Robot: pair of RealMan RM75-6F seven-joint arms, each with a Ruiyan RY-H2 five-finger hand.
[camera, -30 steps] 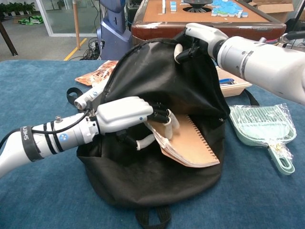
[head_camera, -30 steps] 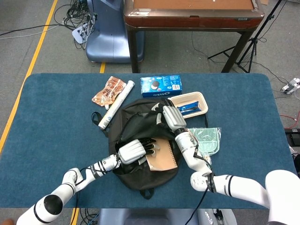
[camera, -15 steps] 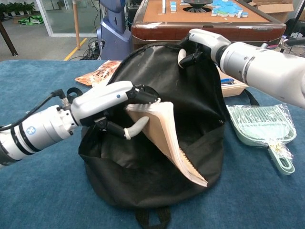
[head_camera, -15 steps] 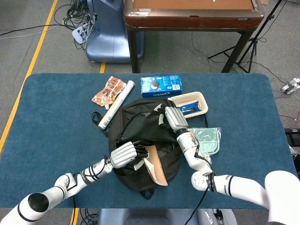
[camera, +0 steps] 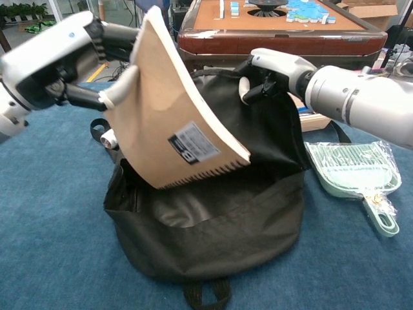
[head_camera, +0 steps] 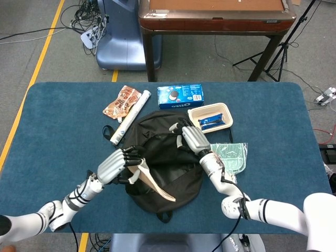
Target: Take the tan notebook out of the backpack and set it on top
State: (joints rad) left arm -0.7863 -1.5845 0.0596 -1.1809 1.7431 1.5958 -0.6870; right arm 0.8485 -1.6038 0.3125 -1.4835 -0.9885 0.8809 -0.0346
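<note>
Blue-clothed table, grey floor behind, with a wooden table beyond. At centre, a black backpack lying flat, mouth toward the robot and gaping. Left hand clamped on the notebook, fingers over the top edge and thumb under; notebook fully out of the bag, raised and tilted above the opening, spiral edge lowest, labelled tan cover facing the chest camera. Held high probably to clear the bag's rim before swinging over its top face. Right hand pinching the upper flap of the backpack, lifting it so the mouth stays open and the fabric does not drag on the notebook; likely due for release so the bag can flatten into a landing surface. Inside the bag, only dark lining visible; any further contents hidden. Around it: a snack packet and a white tube to the upper left, a blue cookie box behind, a cream tray with a blue-wrapped item in it, and a green dustpan in plastic on the right.
</note>
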